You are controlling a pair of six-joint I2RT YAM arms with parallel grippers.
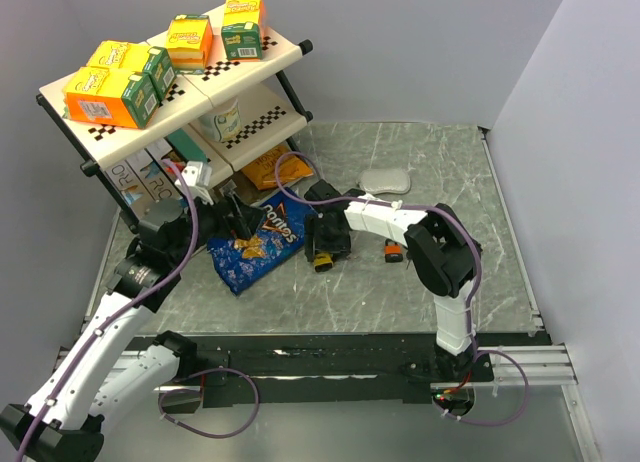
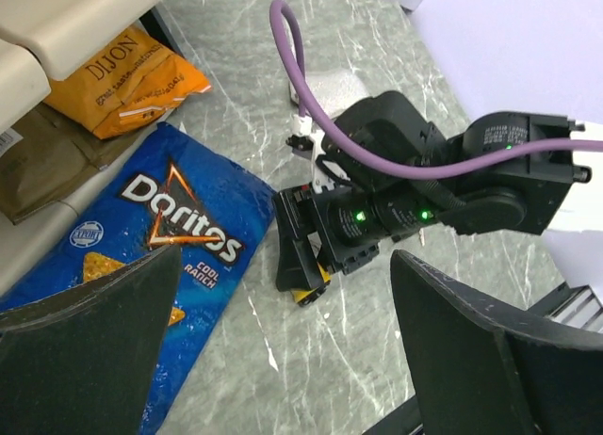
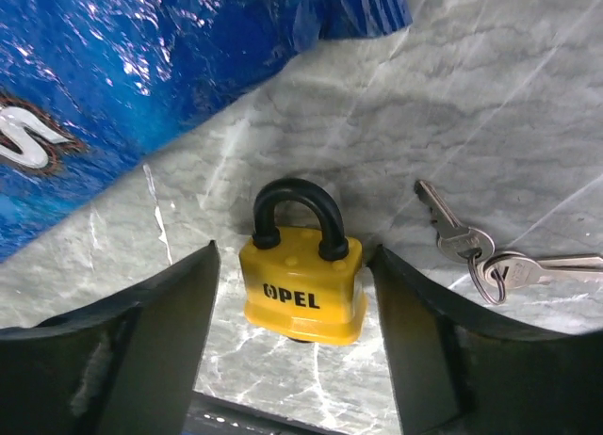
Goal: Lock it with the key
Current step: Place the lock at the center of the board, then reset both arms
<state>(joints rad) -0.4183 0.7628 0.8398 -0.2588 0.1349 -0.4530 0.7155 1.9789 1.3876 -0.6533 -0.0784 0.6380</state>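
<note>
The yellow padlock [image 3: 303,286] marked OPEL, with a black shackle, stands on the marble table between the fingers of my right gripper [image 3: 294,256]. The gripper is open. Its right finger is close against the padlock's side and its left finger stands apart. The key bunch [image 3: 476,256], silver blades on a small ring, lies flat just right of the padlock. In the top view the right gripper [image 1: 325,247] partly covers the padlock [image 1: 322,263], and the keys are hidden. My left gripper [image 1: 240,222] is open and empty over the Doritos bag [image 2: 179,237]. It faces the right gripper and the padlock [image 2: 309,289].
A blue Doritos bag [image 1: 255,247] lies left of the padlock. A two-level rack [image 1: 290,52] with boxes stands at the back left, with an orange chip bag [image 1: 265,167] under it. A small dark and orange object [image 1: 395,252] and a pale grey pad [image 1: 385,180] lie to the right.
</note>
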